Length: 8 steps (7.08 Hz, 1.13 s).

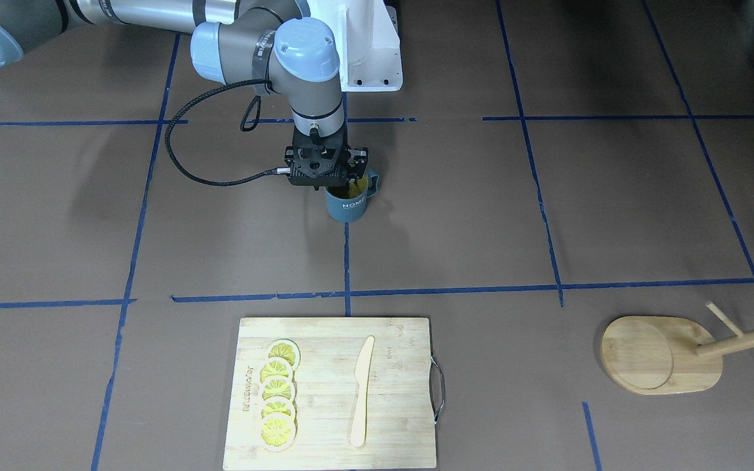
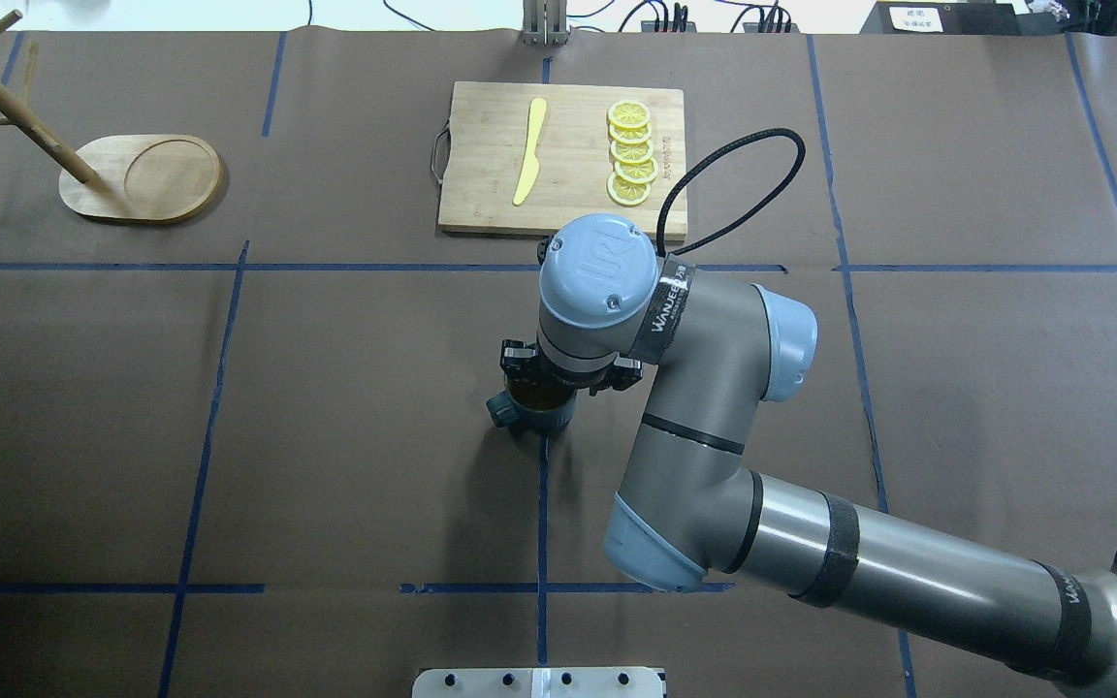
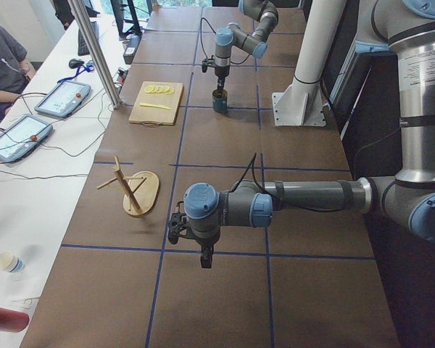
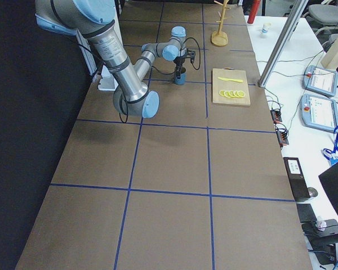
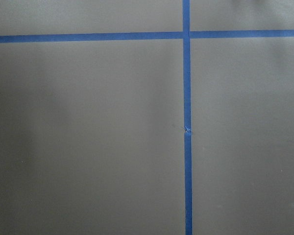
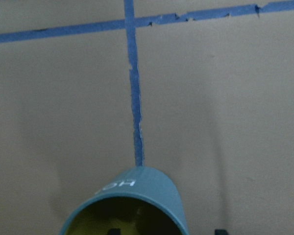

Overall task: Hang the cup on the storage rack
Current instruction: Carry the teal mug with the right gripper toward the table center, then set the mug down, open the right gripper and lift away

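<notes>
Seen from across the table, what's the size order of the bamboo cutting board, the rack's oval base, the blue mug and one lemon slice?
1. rectangular bamboo cutting board
2. bamboo rack's oval base
3. dark blue mug, partly hidden by the right tool
4. yellow lemon slice, nearly matching the mug's visible part

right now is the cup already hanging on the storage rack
No, the cup is at mid-table below the right gripper, far from the storage rack.

Brown table point(image 1: 547, 216) w/ cup point(image 1: 349, 204), storage rack point(image 1: 662, 353), cutting board point(image 1: 396, 366).
</notes>
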{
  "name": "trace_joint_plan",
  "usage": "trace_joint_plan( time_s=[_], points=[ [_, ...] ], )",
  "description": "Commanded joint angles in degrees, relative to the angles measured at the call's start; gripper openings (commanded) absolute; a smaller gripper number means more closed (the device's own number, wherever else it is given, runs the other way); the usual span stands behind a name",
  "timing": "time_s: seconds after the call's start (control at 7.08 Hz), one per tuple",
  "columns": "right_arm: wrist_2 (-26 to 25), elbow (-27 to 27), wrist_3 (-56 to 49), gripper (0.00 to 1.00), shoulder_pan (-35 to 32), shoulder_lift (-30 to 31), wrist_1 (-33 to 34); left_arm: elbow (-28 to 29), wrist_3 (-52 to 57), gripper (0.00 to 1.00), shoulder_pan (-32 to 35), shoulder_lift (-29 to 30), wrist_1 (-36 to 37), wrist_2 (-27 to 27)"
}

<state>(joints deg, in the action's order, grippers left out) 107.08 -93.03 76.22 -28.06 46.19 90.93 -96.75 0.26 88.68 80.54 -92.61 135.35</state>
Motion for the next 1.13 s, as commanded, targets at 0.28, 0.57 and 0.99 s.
trace_joint_plan(
  time_s=[0.28,0.57,0.99],
  points=[
    [13.64,-5.22,-14.54,1.00,-15.49,1.61,10.74,-0.28,0.09,1.00,0.09,-0.73,-0.55,-0.09],
    [18.58,-5.23,-29.21,1.00,-24.72,7.66,10.94,-1.94,6.36,1.00,-0.09,-1.60,-1.25,-1.92],
    [18.95,-6.29,-51.88,1.00,-34.58,18.90,11.03,-2.13,7.12,1.00,-0.26,-0.92,-2.30,-1.94]
  ],
)
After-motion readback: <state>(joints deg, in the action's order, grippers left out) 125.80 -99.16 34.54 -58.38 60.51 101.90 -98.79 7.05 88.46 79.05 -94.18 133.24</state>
